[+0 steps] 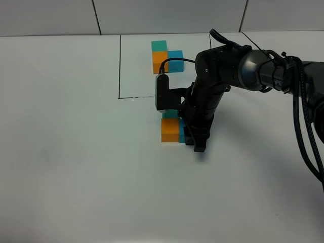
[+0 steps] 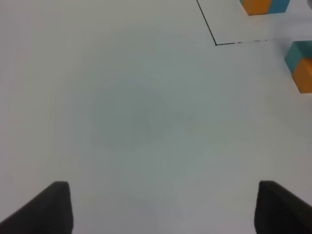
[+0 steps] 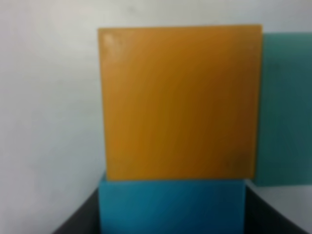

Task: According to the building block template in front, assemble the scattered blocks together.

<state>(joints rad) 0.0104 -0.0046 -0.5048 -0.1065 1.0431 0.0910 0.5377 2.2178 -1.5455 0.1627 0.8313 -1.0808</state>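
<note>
The template sits inside a thin black frame (image 1: pixel 120 66) at the back: teal-green (image 1: pixel 159 46), orange (image 1: pixel 160 62) and blue (image 1: pixel 175 59) cubes joined in an L. In front of it lie the loose blocks: the orange block (image 1: pixel 170 129), the teal-green block (image 1: pixel 170 114) touching its far side, and the blue block (image 1: pixel 181 131) against its right side. My right gripper (image 1: pixel 195 137) is shut on the blue block (image 3: pixel 170 202), which presses against the orange block (image 3: pixel 180 102); the teal-green block (image 3: pixel 285 107) is beside it. My left gripper (image 2: pixel 165 214) is open and empty over bare table.
The white table (image 1: pixel 76 152) extends to the left and front. The right arm (image 1: pixel 238 66) and its cables (image 1: pixel 304 126) reach in from the right. The left wrist view shows the frame corner (image 2: pixel 216 44) and the loose teal-green (image 2: pixel 295 53) and orange (image 2: pixel 305 75) blocks at its edge.
</note>
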